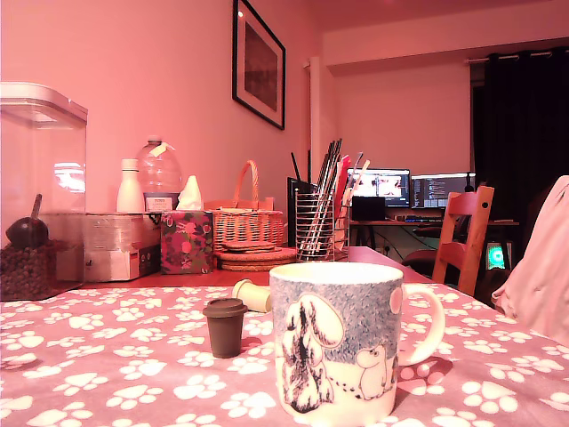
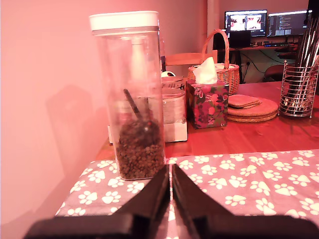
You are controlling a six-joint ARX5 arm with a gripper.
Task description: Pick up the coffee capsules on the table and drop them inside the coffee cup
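The coffee cup (image 1: 342, 347), a large white mug with grey-blue cartoon drawings and a loop handle on the exterior view's right, stands close to the camera on the paw-print tablecloth. Just to its left in that view a dark brown coffee capsule (image 1: 224, 326) stands with its rim up. A pale cream capsule (image 1: 252, 295) lies on its side behind it. Neither the capsules nor the cup show in the wrist view. My gripper (image 2: 171, 167) appears only in the wrist view, its black fingers (image 2: 149, 199) pressed together with nothing between them, facing a clear jar.
A tall clear jar (image 2: 137, 99) of brown pellets with a dark scoop inside stands at the table's wall side, also the jar (image 1: 40, 196). Behind are a floral tissue box (image 1: 187, 240), a wicker basket (image 1: 244, 222), stacked coasters (image 2: 251, 107), a wire pen holder (image 1: 316, 227) and a wooden chair (image 1: 462, 236).
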